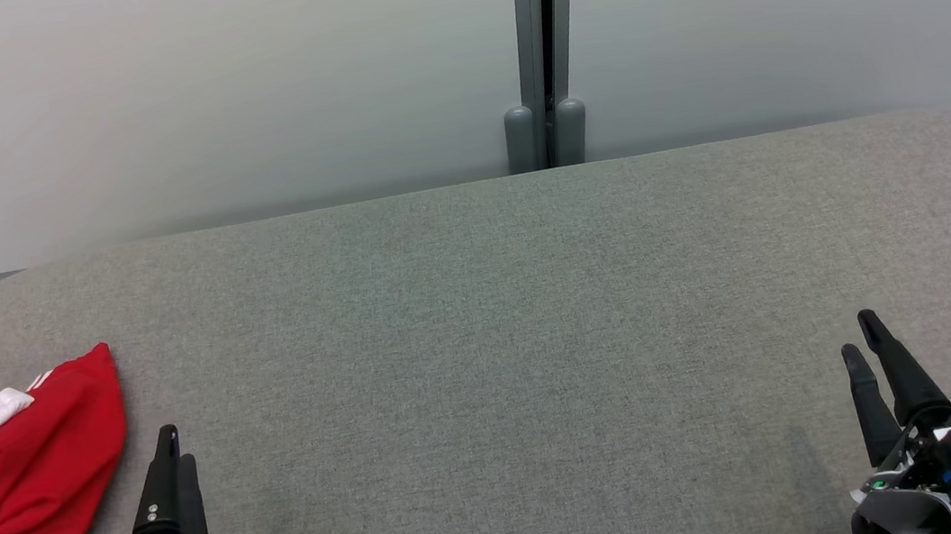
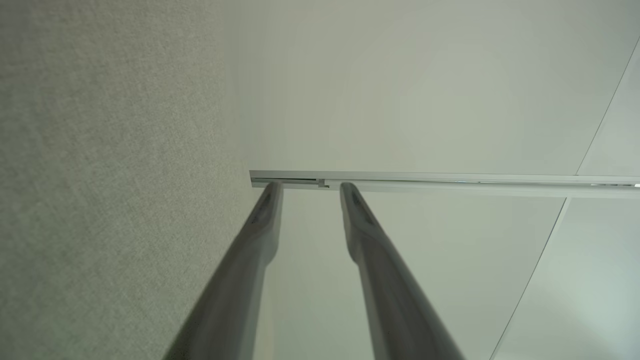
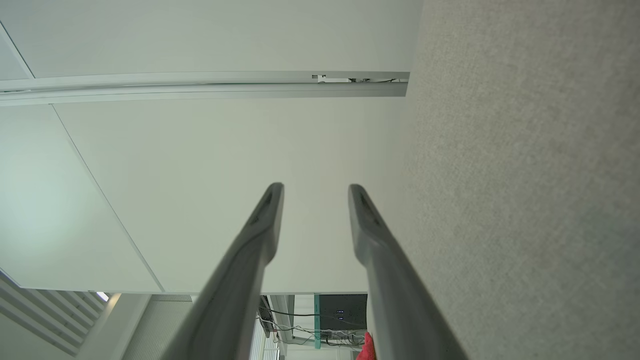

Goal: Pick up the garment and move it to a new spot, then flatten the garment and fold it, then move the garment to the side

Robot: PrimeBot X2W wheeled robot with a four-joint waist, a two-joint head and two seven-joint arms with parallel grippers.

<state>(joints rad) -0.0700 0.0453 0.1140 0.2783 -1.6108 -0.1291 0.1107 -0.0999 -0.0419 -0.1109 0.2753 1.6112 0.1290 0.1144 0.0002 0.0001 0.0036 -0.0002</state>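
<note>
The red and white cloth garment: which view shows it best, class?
The head view: the red and white garment lies crumpled at the grey table's left edge. The right wrist view catches a red sliver, probably it; the left wrist view faces table and wall.

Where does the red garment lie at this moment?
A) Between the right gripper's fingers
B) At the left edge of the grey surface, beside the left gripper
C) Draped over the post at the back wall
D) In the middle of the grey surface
B: the head view shows the red garment bunched at the left edge of the grey surface, next to the left gripper, which holds nothing.
</note>
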